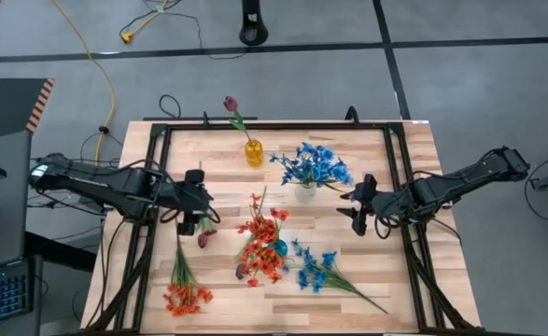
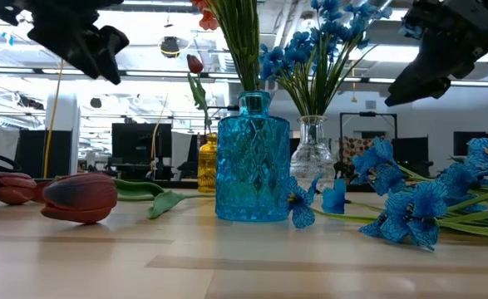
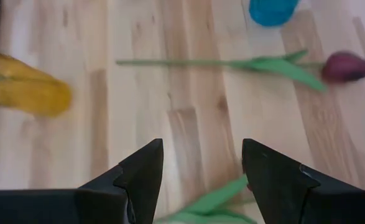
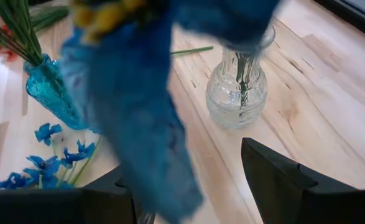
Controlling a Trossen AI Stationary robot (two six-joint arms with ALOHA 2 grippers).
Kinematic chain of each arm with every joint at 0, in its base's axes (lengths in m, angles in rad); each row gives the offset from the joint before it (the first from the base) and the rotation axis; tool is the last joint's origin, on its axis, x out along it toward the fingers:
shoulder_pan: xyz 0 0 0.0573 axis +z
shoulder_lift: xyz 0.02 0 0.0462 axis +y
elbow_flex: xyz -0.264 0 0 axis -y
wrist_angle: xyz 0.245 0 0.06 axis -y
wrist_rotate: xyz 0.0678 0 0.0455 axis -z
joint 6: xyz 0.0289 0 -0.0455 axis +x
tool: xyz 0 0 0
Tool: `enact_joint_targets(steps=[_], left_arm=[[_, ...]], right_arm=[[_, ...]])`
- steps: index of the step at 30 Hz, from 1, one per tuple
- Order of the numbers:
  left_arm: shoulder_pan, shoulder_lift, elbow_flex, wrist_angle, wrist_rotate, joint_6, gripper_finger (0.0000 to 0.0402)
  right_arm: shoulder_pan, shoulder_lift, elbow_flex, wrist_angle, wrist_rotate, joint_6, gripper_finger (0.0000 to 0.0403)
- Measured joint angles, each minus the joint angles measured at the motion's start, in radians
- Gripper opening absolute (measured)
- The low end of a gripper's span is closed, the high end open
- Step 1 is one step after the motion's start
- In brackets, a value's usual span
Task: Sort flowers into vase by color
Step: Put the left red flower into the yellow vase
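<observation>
My left gripper (image 1: 197, 217) (image 3: 201, 180) hangs open above the table, and a green leaf (image 3: 214, 200) lies below its fingers. A maroon tulip (image 3: 347, 66) (image 1: 205, 238) lies flat on the wood ahead of it. Another tulip (image 1: 230, 103) stands in the yellow vase (image 1: 254, 152). Orange-red sprays (image 1: 259, 245) stand in the blue vase (image 2: 252, 158), and one orange-red spray (image 1: 188, 295) lies on the table. My right gripper (image 1: 358, 211) is open in the air beside the clear vase (image 4: 239, 93), which holds blue sprays (image 1: 316, 166). A blue blossom (image 4: 138, 106) hides one of its fingers. One blue spray (image 1: 320, 271) lies on the table.
A black frame (image 1: 161, 140) runs along the table's left, far and right sides. The three vases stand apart on the table. A second tulip (image 2: 11, 187) lies near the first. Bare wood (image 1: 227, 187) lies between the yellow vase and the left gripper.
</observation>
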Motion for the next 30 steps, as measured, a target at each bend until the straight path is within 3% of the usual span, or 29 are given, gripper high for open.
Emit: enact_joint_targets(steps=[9,18,30], left_arm=[[-0.008,0.2,0.0,-0.014,0.032,0.101,0.0208],[-0.008,0.389,0.0,0.12,0.032,0.165,0.0208],[-0.007,0.443,0.0,-0.059,-0.056,0.308,0.0208]], right_arm=[[0.0,0.001,0.0,0.001,0.0,0.002,0.024],[0.0,0.001,0.0,-0.002,0.0,0.002,0.024],[0.0,0.001,0.0,-0.003,0.0,0.002,0.024]])
